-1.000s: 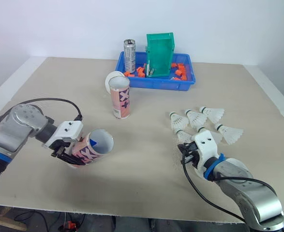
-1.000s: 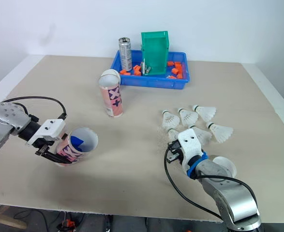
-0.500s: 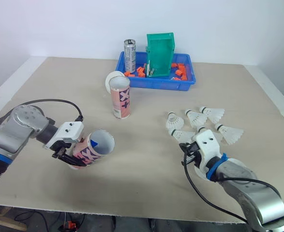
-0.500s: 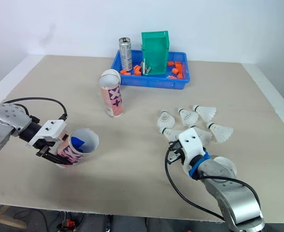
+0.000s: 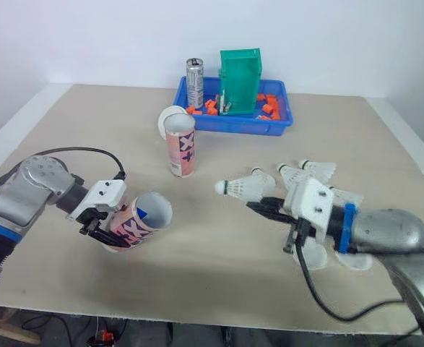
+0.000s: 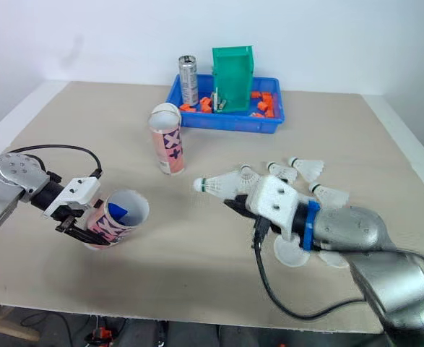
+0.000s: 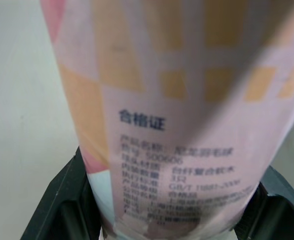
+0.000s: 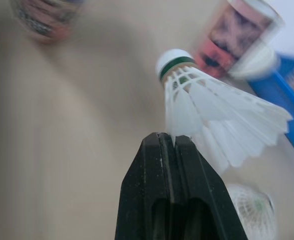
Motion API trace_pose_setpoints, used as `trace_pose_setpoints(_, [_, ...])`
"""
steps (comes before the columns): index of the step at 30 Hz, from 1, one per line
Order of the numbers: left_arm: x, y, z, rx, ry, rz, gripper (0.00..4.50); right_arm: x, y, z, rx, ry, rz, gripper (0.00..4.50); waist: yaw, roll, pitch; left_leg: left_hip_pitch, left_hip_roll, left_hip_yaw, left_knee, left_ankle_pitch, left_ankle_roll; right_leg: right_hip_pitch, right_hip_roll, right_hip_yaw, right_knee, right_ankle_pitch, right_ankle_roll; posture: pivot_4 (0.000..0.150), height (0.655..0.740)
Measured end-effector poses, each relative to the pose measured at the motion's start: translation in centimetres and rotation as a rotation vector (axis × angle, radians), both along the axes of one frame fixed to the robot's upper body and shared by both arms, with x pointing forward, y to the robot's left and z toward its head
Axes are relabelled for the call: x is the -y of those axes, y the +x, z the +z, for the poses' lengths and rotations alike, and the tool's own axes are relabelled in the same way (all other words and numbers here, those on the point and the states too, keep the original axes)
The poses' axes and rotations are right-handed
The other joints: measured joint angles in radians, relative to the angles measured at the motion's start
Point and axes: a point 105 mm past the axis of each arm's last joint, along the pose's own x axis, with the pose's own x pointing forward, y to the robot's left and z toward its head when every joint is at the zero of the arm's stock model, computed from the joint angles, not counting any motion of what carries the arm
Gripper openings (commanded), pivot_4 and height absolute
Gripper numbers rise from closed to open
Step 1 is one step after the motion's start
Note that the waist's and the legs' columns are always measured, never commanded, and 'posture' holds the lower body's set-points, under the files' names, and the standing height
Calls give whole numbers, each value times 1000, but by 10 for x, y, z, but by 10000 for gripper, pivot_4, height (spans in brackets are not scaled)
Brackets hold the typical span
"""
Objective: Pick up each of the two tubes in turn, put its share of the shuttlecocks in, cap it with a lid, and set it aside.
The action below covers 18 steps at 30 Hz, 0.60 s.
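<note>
One tube (image 5: 141, 219) was off the desk (image 5: 219, 246), tilted on its side near the front left. Its open mouth faced up and toward the right arm, and a blue patch showed inside. The left fingers (image 7: 64, 197) were spread around its lower end, one black finger on each side, clamping it.

A shuttlecock (image 5: 242, 188) hung in the air above the middle of the desk. Its cork pointed toward the held tube but was well apart from it. The right fingers (image 8: 168, 150) were pressed together on the edge of its feather skirt, pinching it.

The second tube (image 5: 180, 148) stood upright farther back, between the held tube and the tray. A white lid (image 5: 170, 116) showed at its top rim on the left; I could not tell whether it sat on the tube or leaned against it.

More shuttlecocks (image 5: 316, 168) lay in a loose cluster on the desk just beyond the right arm. Two white discs (image 6: 290, 251) lay flat beneath that arm.

At the back stood a blue tray (image 5: 233, 124) holding a can (image 5: 193, 83), a green bin (image 5: 239, 82) and scattered orange bits (image 5: 269, 108).
</note>
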Motion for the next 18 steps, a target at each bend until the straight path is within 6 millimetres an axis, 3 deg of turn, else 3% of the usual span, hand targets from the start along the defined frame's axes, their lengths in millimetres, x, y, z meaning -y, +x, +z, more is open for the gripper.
trace_pose_setpoints(3, [3, 0, 0, -6, -7, -11, 29132, -12, 13, 19, 73, -52, 102, 424, 0, -3, 1, 0, 1, -1, -1, 1, 1, 0, 0, -2, 0, 1, -1, 1500, 7362])
trace_pose_setpoints(9, [7, -2, 2, -44, -41, 2, 29132, -54, 24, 6, 77, -165, 329, 424, 1, -2, 1, -6, 1, -2, -2, 1, 1, -5, 1, -3, 0, -1, 0, 1500, 7362])
trace_pose_setpoints(18, [6, -4, 2, -55, -41, 18, 29132, -65, 26, 16, 118, -201, 454, 424, 2, -2, 1, -8, 1, -3, -3, 0, 1, -7, 2, -3, 2, 0, 4, 1500, 7362])
